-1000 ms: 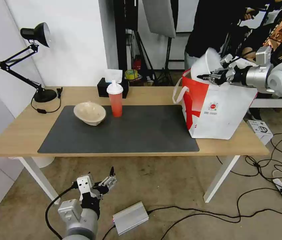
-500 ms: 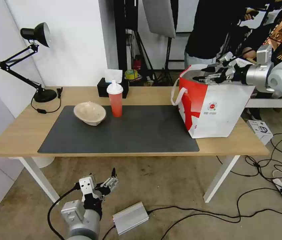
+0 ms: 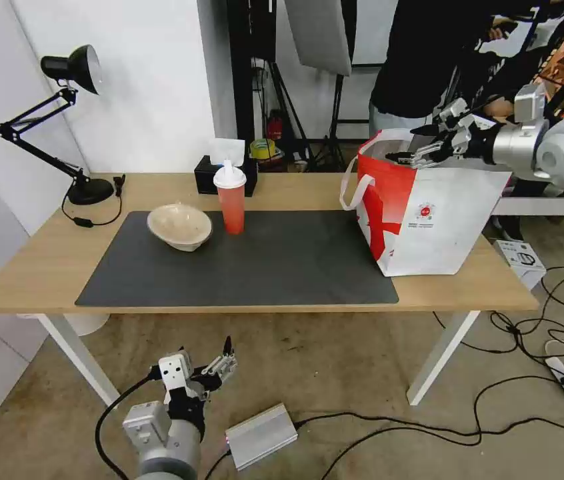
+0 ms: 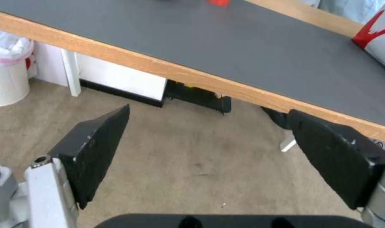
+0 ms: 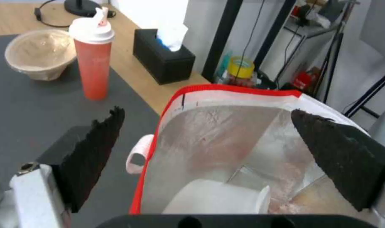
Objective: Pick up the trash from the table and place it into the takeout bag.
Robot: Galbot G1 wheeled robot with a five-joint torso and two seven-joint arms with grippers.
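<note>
The white takeout bag [image 3: 429, 220] with its red side panel stands at the right end of the table [image 3: 42, 260]. My right gripper [image 3: 405, 143] hovers open just above the bag's mouth, holding nothing. In the right wrist view the gripper [image 5: 207, 111] looks down into the foil-lined bag [image 5: 226, 95], where a white round bowl [image 5: 217, 199] lies on its side. A red drink cup [image 3: 231, 200] [image 5: 92, 63] and a beige shallow bowl [image 3: 179, 227] [image 5: 36, 53] stand on the dark grey mat [image 3: 282, 260]. My left gripper [image 3: 219, 357] [image 4: 208, 110] hangs open below the table's front edge.
A black tissue box [image 3: 225, 175] sits behind the cup, and a black desk lamp [image 3: 62, 120] stands at the far left. On the floor lie a silver box [image 3: 261, 437] and cables [image 3: 529, 373]. A white bin [image 4: 9, 76] stands under the table. A person stands behind the bag.
My right gripper held the white bowl tilted over the bag, then opened. The bowl has dropped into the bag. The left arm has barely moved.
</note>
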